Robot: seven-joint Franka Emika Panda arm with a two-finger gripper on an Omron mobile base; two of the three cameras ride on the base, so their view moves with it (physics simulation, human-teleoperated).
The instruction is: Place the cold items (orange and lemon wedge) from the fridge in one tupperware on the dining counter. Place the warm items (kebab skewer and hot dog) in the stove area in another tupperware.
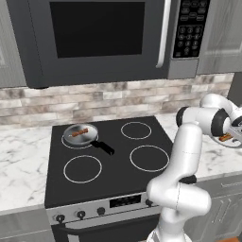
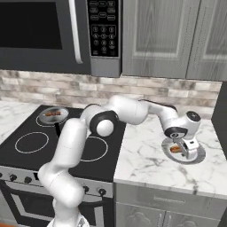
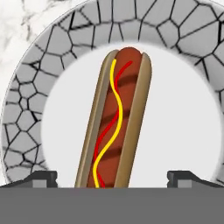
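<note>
The hot dog (image 3: 116, 127), a brown sausage in a tan bun with red and yellow squiggles, lies on a round grey plate (image 3: 26, 96) on the marble counter right of the stove. My gripper (image 3: 113, 179) hangs just above it, open, with a fingertip (image 3: 41, 178) on each side of the bun and not touching it. From the right base view the gripper (image 2: 185, 150) points down over the plate (image 2: 199, 156) and hot dog (image 2: 176, 149). The kebab skewer (image 1: 79, 133) lies in a small pan (image 1: 90, 138) on the back left burner of the stove (image 1: 108, 156).
A microwave (image 1: 99, 38) hangs low over the cooktop. Grey wall cabinets (image 2: 173, 40) sit above the right counter, with a stone backsplash (image 2: 177, 93) behind. The pan's black handle (image 1: 104, 147) points toward the stove's middle.
</note>
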